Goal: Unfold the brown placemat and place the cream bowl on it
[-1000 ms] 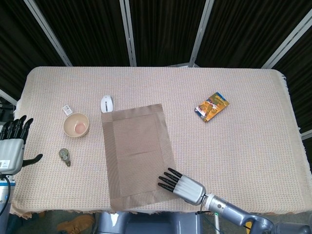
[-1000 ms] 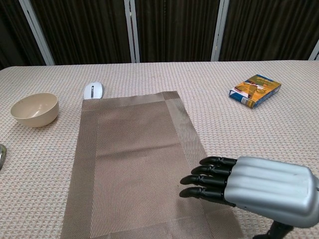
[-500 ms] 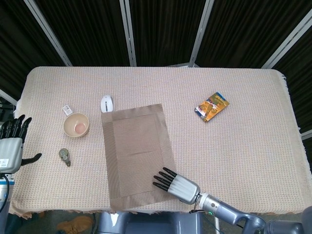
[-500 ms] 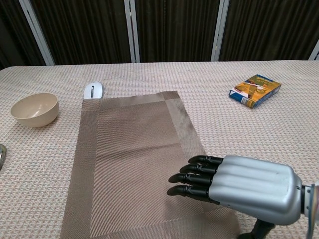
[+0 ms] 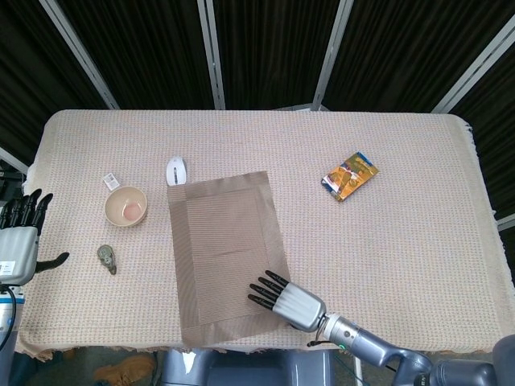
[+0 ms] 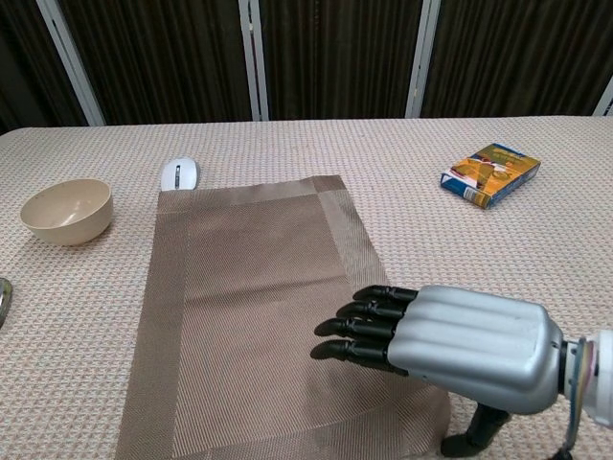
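Chest view: right robot hand [image 6: 436,335] flat, grasping nothing, over mat [image 6: 254,287]. Left robot hand [image 5: 20,233] released. Judgement: press lightly; bowl [image 6: 67,211] next.

White mouse [image 5: 176,171], orange pkt [image 5: 349,175], small tag [image 5: 111,181], grey obj [image 5: 107,258], woven tablecloth [image 5: 386,241]

The desk [image 5: 402,241] is covered by a beige woven cloth. On it are laid an unfolded brown placemat [image 5: 225,253], a cream bowl [image 5: 125,206], a white computer mouse [image 5: 176,171], an orange packet [image 5: 349,175], a small white tag [image 5: 111,181] and a small grey object [image 5: 107,258].
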Robot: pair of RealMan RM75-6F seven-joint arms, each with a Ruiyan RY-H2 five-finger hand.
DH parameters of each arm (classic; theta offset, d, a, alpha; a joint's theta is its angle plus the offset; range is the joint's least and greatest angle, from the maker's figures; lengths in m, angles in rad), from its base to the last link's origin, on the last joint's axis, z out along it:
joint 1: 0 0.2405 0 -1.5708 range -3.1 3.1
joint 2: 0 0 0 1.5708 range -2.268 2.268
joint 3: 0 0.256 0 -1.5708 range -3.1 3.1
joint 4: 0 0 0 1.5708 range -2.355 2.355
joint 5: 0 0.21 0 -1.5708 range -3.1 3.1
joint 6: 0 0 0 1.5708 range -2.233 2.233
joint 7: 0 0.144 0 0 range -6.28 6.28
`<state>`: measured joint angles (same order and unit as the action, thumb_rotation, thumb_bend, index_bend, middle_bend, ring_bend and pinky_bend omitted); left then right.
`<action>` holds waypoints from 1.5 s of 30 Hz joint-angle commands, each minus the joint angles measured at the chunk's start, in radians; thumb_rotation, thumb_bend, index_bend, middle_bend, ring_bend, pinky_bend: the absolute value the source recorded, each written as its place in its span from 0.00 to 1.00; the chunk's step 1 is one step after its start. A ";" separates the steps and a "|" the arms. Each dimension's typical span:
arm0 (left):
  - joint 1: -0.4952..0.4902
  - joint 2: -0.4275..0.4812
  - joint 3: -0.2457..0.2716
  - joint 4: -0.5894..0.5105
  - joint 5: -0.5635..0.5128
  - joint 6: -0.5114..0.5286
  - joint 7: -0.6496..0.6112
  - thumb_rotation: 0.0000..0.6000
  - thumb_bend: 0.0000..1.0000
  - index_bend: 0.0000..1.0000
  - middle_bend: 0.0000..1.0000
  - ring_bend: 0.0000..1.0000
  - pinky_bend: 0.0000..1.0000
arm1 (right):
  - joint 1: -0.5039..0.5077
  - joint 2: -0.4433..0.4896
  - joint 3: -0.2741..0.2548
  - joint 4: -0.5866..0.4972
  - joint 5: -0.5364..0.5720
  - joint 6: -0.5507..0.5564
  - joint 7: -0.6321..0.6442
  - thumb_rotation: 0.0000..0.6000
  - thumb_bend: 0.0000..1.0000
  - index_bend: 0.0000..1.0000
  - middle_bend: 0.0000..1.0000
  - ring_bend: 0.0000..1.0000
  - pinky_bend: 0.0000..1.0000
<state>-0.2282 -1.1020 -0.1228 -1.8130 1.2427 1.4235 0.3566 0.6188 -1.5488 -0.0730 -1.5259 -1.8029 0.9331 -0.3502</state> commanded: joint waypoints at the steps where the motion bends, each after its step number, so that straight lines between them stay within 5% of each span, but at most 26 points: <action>1: 0.000 -0.001 0.000 0.000 0.000 -0.001 0.000 1.00 0.00 0.00 0.00 0.00 0.00 | 0.003 -0.002 0.006 -0.004 0.006 0.013 0.013 1.00 0.08 0.06 0.00 0.00 0.00; 4: 0.001 0.000 -0.001 0.000 0.002 0.001 0.000 1.00 0.00 0.00 0.00 0.00 0.00 | 0.004 -0.007 0.001 0.004 0.009 0.021 0.027 1.00 0.37 0.21 0.00 0.00 0.00; 7: 0.001 0.001 -0.002 0.000 0.000 0.001 -0.001 1.00 0.00 0.00 0.00 0.00 0.00 | 0.005 -0.011 -0.013 0.019 -0.011 0.042 0.050 1.00 0.58 0.75 0.00 0.00 0.00; 9: 0.001 0.001 -0.002 0.001 -0.001 -0.002 -0.001 1.00 0.00 0.00 0.00 0.00 0.00 | 0.005 -0.011 -0.024 0.027 -0.027 0.060 0.072 1.00 0.61 0.87 0.00 0.00 0.00; 26: 0.001 -0.003 -0.001 0.003 -0.002 -0.007 0.006 1.00 0.00 0.00 0.00 0.00 0.00 | 0.014 0.122 -0.064 0.171 -0.172 0.241 0.080 1.00 0.59 0.90 0.00 0.00 0.00; 34: -0.002 -0.012 -0.003 0.008 -0.008 -0.009 0.019 1.00 0.00 0.00 0.00 0.00 0.00 | 0.105 0.209 -0.043 0.422 -0.325 0.332 -0.014 1.00 0.55 0.89 0.00 0.00 0.00; 45: -0.006 -0.023 -0.005 0.016 -0.022 -0.015 0.032 1.00 0.00 0.00 0.00 0.00 0.00 | 0.199 0.117 -0.032 0.739 -0.379 0.365 -0.036 1.00 0.49 0.87 0.00 0.00 0.00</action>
<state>-0.2343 -1.1246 -0.1277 -1.7967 1.2213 1.4085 0.3883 0.7917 -1.3994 -0.1088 -0.8509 -2.1706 1.2832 -0.3819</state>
